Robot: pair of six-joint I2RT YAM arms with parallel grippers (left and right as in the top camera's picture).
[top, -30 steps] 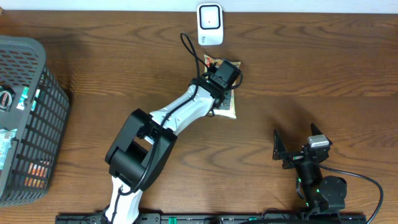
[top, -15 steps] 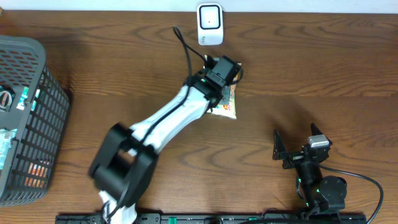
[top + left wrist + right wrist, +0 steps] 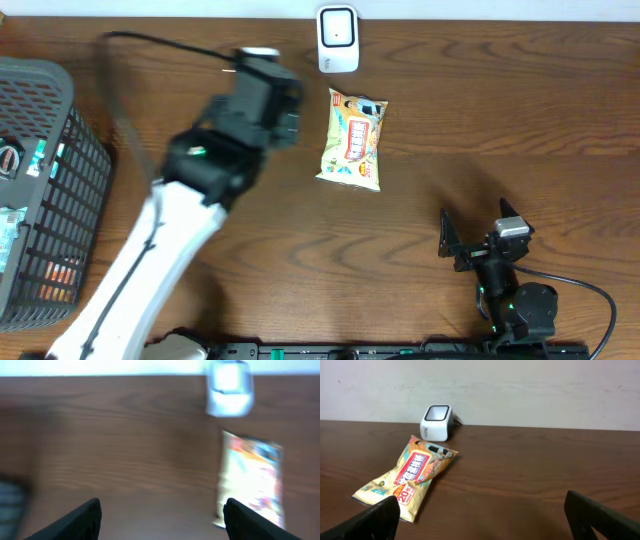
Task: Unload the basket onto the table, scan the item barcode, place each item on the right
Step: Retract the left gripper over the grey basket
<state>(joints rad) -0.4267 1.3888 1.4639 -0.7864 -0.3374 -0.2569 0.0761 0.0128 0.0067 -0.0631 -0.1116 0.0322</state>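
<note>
**Packet lying free in front of scanner, both grippers open**

The snack packet lies flat on the table, mid-table toward the far side. Its top end is just short of the scanner, not touching. The scanner sits at the table's far edge, against the white wall. A dark mesh basket fills the left edge, with goods inside.

There is bare wood right of the packet, all the way to the right edge. The stretch between the packet and the right gripper, near the front edge, is also bare.

The left gripper is motion-blurred, between basket and packet, well clear of both. Its jaws are wide apart, with only table between them. The right gripper's jaws are spread fully and hold nothing.

The packet is yellow with a red lettered band down the middle and blue-green at the scanner end. It is slightly crinkled. No barcode shows in any view.

Only the overhead view shows the basket clearly. The left wrist view is blurry, with the left gripper framing bare wood. There the packet and scanner sit off to the right. The right wrist view, past the right gripper, is sharp. It shows the packet at an angle and a "20" on its print. It also shows the scanner's dark window on top.
</note>
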